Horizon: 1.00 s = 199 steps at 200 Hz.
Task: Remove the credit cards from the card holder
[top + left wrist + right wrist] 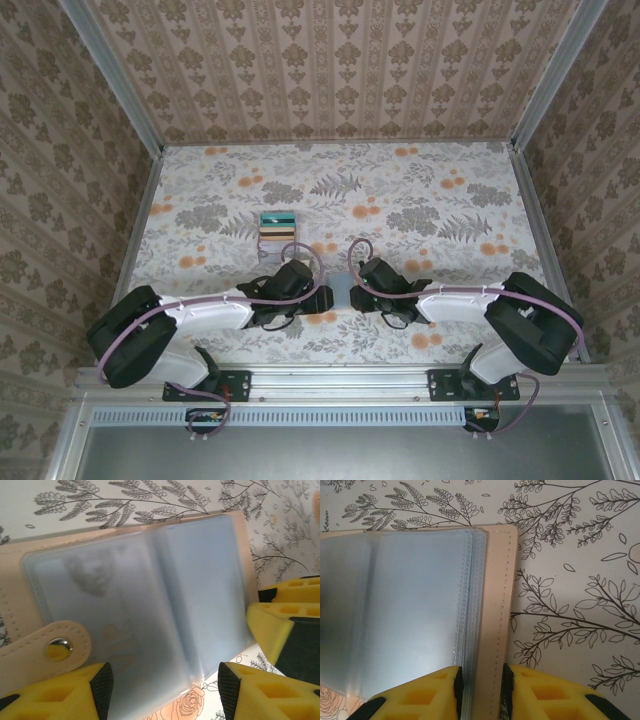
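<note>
- card holder [343, 289] lies open on the floral surface [420, 200], near the front edge, between the two arms
- grey-blue clear sleeves [150, 605] face up, tan cover under them, snap strap [47, 647] folded over the left edge
- left hand [165, 692]: fingers wide apart, gripping nothing; the near edge of the sleeves sits in the gap, and I cannot tell if either pad touches it
- right hand [482, 690]: part open at the card holder's right edge, with the tan cover rim and sleeve edges lying flat between its pads
- right hand's fingers [277, 627] show at the holder's right side in the left wrist view
- credit cards [277, 226]: small stack, teal and yellow visible, on the surface beyond the left arm, apart from the holder
- faint print shows through the sleeves; I cannot tell if a card is inside
</note>
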Motion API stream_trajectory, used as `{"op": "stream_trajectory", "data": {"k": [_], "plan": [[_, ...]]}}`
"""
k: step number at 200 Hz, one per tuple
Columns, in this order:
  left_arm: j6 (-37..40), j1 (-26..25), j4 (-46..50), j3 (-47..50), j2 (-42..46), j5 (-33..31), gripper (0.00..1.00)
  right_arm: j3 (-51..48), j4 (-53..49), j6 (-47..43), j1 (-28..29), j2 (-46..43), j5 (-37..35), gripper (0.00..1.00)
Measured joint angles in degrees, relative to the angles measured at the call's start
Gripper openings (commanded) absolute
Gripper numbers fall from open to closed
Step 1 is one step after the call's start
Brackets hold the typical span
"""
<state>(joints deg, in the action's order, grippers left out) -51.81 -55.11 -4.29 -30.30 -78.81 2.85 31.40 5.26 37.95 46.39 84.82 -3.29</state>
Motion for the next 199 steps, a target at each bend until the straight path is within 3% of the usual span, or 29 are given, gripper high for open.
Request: {"op": "stream_trajectory", "data": {"k": [109,199], "plan": [[-0.9,0.0,4.0,0.1,3.4,-3.4,0.62,0.0,0.6,0.5,0.3,0.2,0.0,0.31],[-1.3,0.0,5.6,0.3,1.2,-4.2,0.61,0.0,0.6,0.9,0.5,0.2,0.0,0.31]]}}
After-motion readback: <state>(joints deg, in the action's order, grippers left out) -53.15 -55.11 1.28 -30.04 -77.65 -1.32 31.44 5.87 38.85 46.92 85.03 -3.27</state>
